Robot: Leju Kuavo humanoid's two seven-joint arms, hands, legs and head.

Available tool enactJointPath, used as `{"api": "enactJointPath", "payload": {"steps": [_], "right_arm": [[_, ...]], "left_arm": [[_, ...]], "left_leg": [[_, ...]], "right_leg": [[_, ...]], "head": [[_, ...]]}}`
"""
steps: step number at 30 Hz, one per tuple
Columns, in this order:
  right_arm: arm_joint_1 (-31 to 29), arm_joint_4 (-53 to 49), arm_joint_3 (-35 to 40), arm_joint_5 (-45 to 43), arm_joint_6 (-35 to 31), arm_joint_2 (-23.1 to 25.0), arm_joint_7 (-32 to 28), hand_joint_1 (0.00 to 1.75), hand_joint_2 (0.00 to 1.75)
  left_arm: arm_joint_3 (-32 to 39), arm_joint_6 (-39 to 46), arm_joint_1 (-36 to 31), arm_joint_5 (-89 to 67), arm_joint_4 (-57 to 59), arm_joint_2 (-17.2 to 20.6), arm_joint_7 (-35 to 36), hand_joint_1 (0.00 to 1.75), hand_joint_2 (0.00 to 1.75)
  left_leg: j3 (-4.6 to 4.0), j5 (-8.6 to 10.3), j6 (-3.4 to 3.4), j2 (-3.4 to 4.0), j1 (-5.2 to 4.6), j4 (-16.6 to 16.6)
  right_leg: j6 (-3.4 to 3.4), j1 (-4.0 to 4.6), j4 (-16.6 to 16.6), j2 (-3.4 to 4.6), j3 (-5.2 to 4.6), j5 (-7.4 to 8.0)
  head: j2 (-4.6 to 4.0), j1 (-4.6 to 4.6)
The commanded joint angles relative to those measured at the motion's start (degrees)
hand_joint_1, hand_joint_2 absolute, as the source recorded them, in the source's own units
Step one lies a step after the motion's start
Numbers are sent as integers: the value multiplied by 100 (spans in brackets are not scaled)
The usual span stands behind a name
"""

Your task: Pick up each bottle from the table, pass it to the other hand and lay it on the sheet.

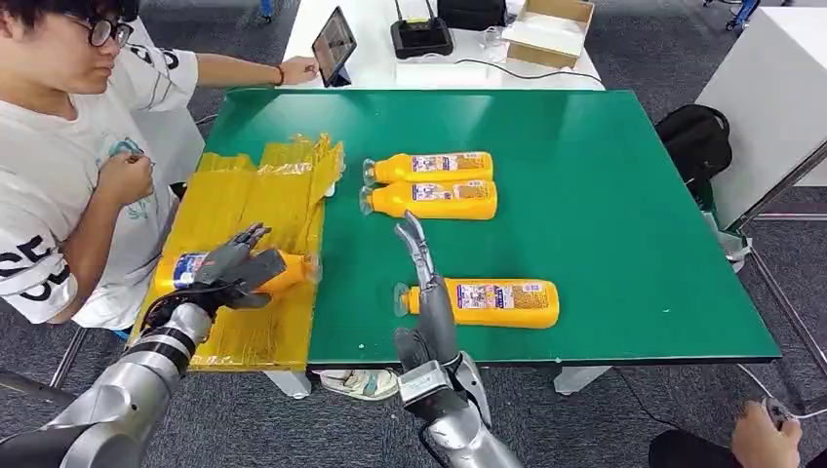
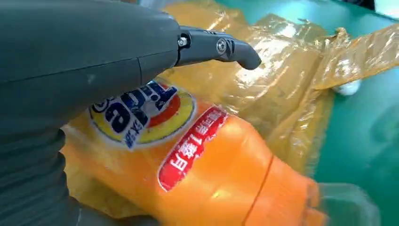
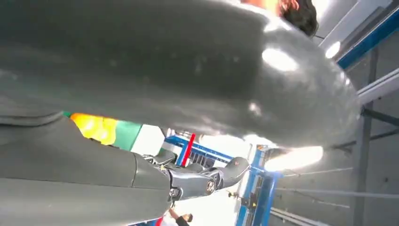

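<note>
1. Head view: the left robot hand (image 1: 232, 270) is open over an orange bottle (image 1: 283, 272) lying on the yellow sheet (image 1: 255, 200). The right robot hand (image 1: 426, 283) stands empty, fingers straight and apart; three bottles (image 1: 497, 302) lie on the green surface (image 1: 605, 195) beyond it.
2. Left wrist view: the thumb (image 2: 221, 47) arches over the bottle's label (image 2: 141, 110).
3. Right wrist view: one dark finger (image 3: 207, 179) juts out.

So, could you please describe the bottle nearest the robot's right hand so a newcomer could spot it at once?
Start at the green table and go to its near edge. One orange bottle lies on its side there, just beside the raised right hand. Unlike the two bottles paired further back, it lies alone, on bare table rather than on the yellow sheet.
</note>
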Motion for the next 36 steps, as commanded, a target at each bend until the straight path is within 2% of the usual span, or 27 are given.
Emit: {"api": "enactJointPath", "payload": {"steps": [1,3,6,15,17,18,19,20,21,22,23,26,28,32,36], "right_arm": [[-166,494,-92,-21,60,-76,8,0,0],[-204,605,-147,-107,129,-62,9,0,0],[-271,782,-211,-225,251,-27,-62,0,0],[-267,792,-214,-233,276,-18,-73,0,0],[-212,726,-253,-202,267,-15,-86,0,0],[-166,667,-263,-100,187,-25,-30,0,0],[-124,606,-254,26,125,-49,41,0,0],[-95,561,-190,186,112,-92,141,0,0],[-112,578,-88,410,98,-163,304,0,175],[-213,719,55,796,128,-299,647,0,175],[-306,841,99,1007,153,-390,814,0,175],[-579,1088,33,1754,244,-753,1388,0,175],[-645,1024,-56,2067,324,-971,1673,0,175],[-654,1002,-105,2054,340,-1035,1668,0,175],[-637,651,-286,2762,571,-1482,2419,0,175]], "left_arm": [[434,-832,49,525,377,-172,-212,0,175],[404,-1655,11,806,405,-91,-425,0,175],[418,-2416,69,1299,299,13,-777,0,175],[542,-2394,135,1580,178,-56,-930,0,175],[833,-2020,199,2320,-83,-293,-996,0,175],[1068,-1471,243,2791,-359,-513,-979,0,175],[1022,-100,351,2794,-801,-704,-1210,0,175],[807,2038,589,2468,-1502,-914,-1388,0,175],[673,2426,607,2503,-1610,-964,-1374,0,175],[651,2620,749,3009,-2071,-1049,-1386,0,175],[385,2932,896,2943,-2390,-985,-1388,0,175],[-330,3488,1548,4010,-3683,-789,-1388,0,175],[-418,3404,1862,4707,-4290,-817,-1388,0,175],[-435,3414,1906,4706,-4331,-824,-1388,0,175],[-234,2723,2301,5762,-4955,-1092,-1388,0,175]], "left_leg": [[17,2,10,-1,-4,-9],[20,1,12,8,1,-9],[32,2,11,12,-2,-14],[37,-2,11,20,-2,-14],[31,0,9,10,-3,-10],[36,-1,12,12,-2,-13],[30,1,12,3,-3,-11],[20,2,11,-9,-1,-6],[18,2,14,-12,0,-5],[9,3,14,-21,0,-3],[1,5,13,-19,0,-2],[-4,-1,12,11,0,-6],[3,-6,14,14,0,-9],[-15,-4,13,-3,-1,0],[-41,-2,11,0,-1,1]], "right_leg": [[-10,-1,-9,-5,19,1],[-15,6,-13,2,22,4],[-15,3,-15,7,32,4],[-16,3,-13,13,36,3],[-10,0,-8,4,33,1],[-15,3,-13,4,37,2],[-11,1,-11,-4,33,1],[-9,3,-8,-17,27,-2],[-12,4,-10,-23,26,-3],[-10,4,-9,-32,19,-4],[-8,4,-7,-29,11,-2],[-8,4,-12,1,-3,7],[-10,5,-18,3,7,3],[-7,4,-10,-10,-6,-1],[-4,3,-9,-6,-32,1]], "head": [[0,0],[0,0],[0,0],[0,-2],[0,-2],[0,-2],[0,-2],[0,-2],[0,-2],[0,0],[0,2],[0,0],[0,-2],[0,0],[0,0]]}}
